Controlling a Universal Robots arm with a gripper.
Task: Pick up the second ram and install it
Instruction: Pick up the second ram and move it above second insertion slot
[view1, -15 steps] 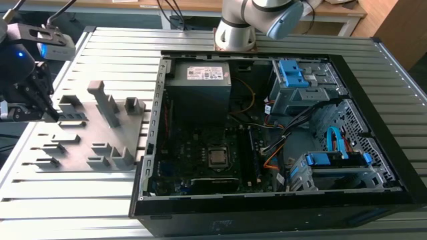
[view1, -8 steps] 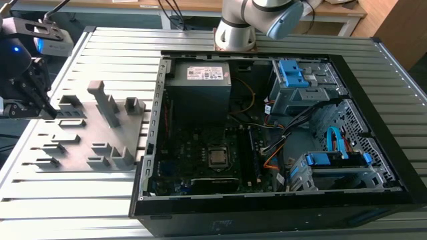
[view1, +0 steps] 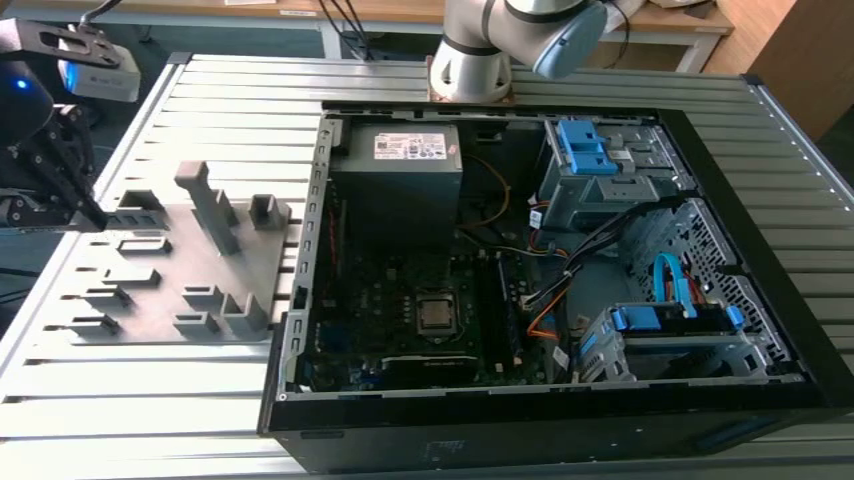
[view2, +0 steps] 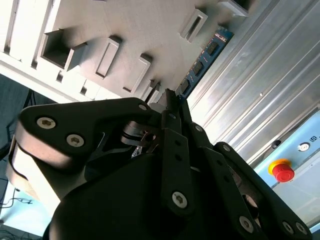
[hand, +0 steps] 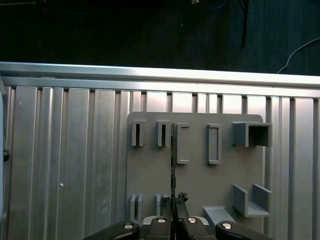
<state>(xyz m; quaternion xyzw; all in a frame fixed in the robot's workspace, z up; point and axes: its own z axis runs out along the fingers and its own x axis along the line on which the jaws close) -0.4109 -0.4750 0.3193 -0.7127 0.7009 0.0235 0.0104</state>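
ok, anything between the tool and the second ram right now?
Nothing. In both wrist views the tool is shut directly on the end of the second ram, over the grey holder tray.

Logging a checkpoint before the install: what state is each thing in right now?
claw: shut on the second ram
second ram: gripped in the claw, above the holder tray
holder tray: lying flat on the slatted table
computer case: on its side, open, motherboard exposed
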